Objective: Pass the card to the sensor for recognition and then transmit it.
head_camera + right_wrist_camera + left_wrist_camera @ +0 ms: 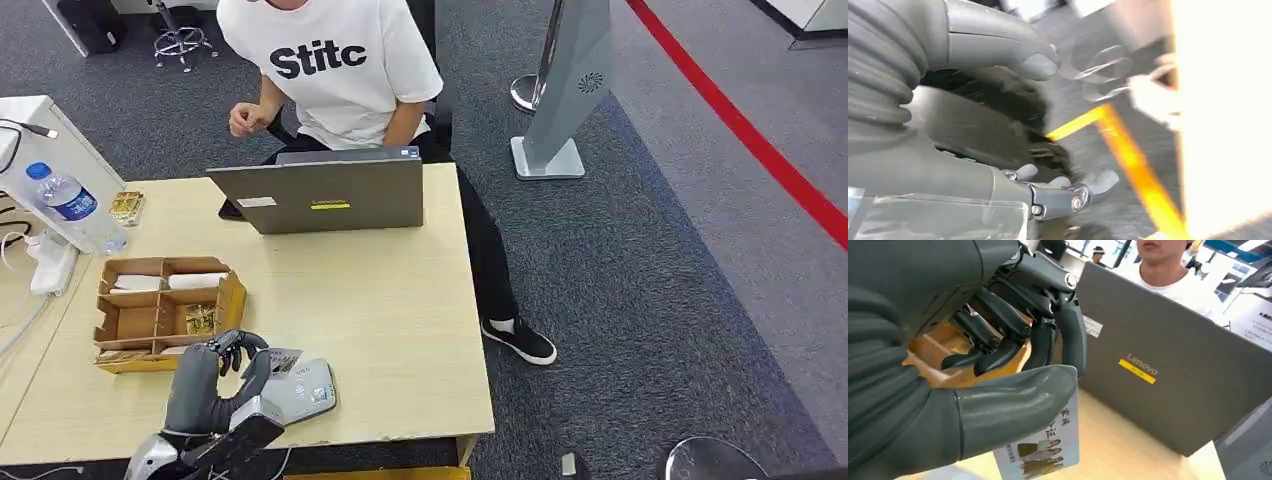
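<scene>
Holding the card [1048, 442] pinched in my left hand [215, 375], I keep it tilted and high over the sensor [300, 390]; right hand [998, 125] hangs empty, fingers loosely apart.

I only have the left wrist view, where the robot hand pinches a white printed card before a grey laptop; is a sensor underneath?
Observer: Yes, the head view shows the left robot hand holding the white printed card over a flat grey card reader at the table's near edge.
Operator: What is beside it?
Observer: A brown cardboard compartment box sits just beyond the hand.
Operator: And the person?
Observer: The person sits behind the grey laptop, one hand raised.
</scene>
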{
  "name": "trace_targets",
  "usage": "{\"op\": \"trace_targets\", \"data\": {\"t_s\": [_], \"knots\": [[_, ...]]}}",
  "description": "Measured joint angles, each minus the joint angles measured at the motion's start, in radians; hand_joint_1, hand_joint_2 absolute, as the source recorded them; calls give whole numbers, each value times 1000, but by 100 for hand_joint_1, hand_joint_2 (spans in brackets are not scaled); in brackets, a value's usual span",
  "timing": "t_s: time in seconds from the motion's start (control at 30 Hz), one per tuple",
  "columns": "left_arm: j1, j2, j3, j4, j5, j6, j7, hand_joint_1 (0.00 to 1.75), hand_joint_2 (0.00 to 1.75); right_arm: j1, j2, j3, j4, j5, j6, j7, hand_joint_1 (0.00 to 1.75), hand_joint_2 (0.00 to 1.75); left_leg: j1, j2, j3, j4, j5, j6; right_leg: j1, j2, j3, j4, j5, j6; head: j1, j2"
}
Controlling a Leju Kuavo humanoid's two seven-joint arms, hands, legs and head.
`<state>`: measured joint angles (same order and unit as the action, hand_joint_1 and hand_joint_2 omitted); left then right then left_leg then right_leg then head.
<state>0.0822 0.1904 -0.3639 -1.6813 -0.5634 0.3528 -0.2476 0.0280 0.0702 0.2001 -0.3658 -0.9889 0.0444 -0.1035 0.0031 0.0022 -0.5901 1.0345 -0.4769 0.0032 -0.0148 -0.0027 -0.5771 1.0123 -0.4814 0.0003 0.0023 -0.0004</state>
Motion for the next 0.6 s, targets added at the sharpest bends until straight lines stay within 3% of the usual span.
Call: {"op": "trace_targets", "data": {"t_s": [0.07, 0.13, 0.27, 0.47, 0.6], "knots": [[40, 0, 0, -38, -10, -69, -10, 175, 175, 29, -34, -83, 27, 5, 61, -21, 0, 175, -1, -3, -1, 0, 0, 0, -1, -4, 1, 0, -1, 1, -1, 0], [53, -11, 0, -60, -22, -115, -15, 175, 175, 27, -57, -148, 70, 12, 66, -28, 0, 175, -1, -2, -1, 0, 0, 0, -1, -3, 1, 0, 0, 1, 1, 0], [58, -29, 0, -86, -33, -143, -16, 175, 175, 3, -82, -221, 122, 27, 42, -27, 0, 175, -1, 1, 1, 1, 0, 0, -1, -1, 2, -1, 2, 1, 2, 0], [62, -50, 3, -86, -50, -170, 23, 175, 175, -9, -82, -237, 159, 60, -21, 18, 0, 175, -1, -1, 1, 1, 2, 1, -1, -3, 2, 0, 2, 1, 2, 0], [74, -61, 28, -75, -31, -143, 41, 175, 175, -11, -80, -241, 169, 78, -23, 31, 0, 175, 0, -1, 1, 0, 2, 1, 0, -2, 2, 0, 2, 0, 2, 0]]}}
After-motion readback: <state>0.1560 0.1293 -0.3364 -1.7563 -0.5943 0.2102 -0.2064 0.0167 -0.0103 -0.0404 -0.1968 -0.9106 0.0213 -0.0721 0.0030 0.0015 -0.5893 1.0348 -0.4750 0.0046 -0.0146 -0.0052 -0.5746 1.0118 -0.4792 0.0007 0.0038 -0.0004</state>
